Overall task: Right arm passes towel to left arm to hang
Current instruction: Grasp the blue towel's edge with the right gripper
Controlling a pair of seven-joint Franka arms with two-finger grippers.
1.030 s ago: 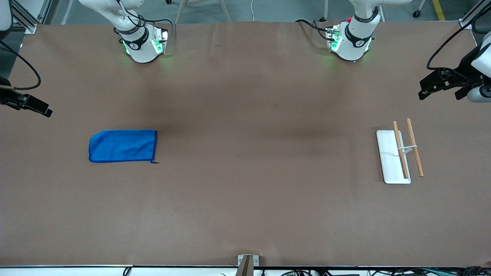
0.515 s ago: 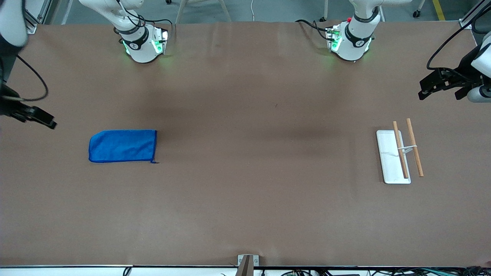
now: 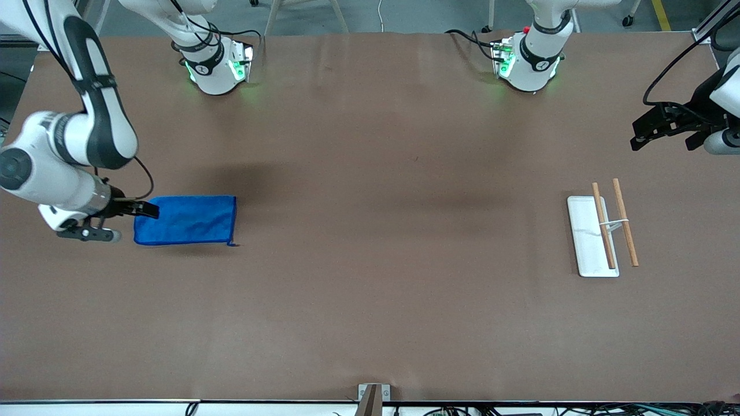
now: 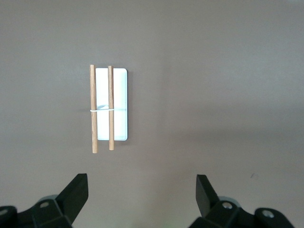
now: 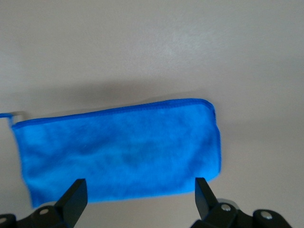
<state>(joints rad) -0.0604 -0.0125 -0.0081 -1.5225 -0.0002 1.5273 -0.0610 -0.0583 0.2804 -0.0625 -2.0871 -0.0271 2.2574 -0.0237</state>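
Front view: the towel (image 3: 185, 220) is seen lying flat on the brown desk (image 3: 370, 300) toward the right arm's end, with a short loose thread at the corner turned toward the middle of the desk. The right arm (image 3: 87, 115) is bent down from its base, and the right hand (image 3: 136, 209) is coming down, still well above the towel's short edge on that arm's side; the cloth is not touched yet. The left arm (image 3: 725, 92) is parked at its own end of the desk, with the left hand (image 3: 642, 136) held over bare desk. A white tray (image 3: 587, 254) with two wooden rods (image 3: 614, 222) tied by a white band is seen near that end, well apart from the towel.

Left wrist view: the left hand (image 4: 141, 192) is shown with its fingers (image 4: 76, 190) spread wide and nothing between them. The tray (image 4: 119, 104) and the rods (image 4: 102, 109) are seen below; one rod lies over the tray, the other just beside it.

Right wrist view: the right hand (image 5: 141, 194) is shown spread wide, empty, its fingers (image 5: 75, 192) still above the towel (image 5: 118, 156), near its long edge; the towel's darker stitched edging is plain here.
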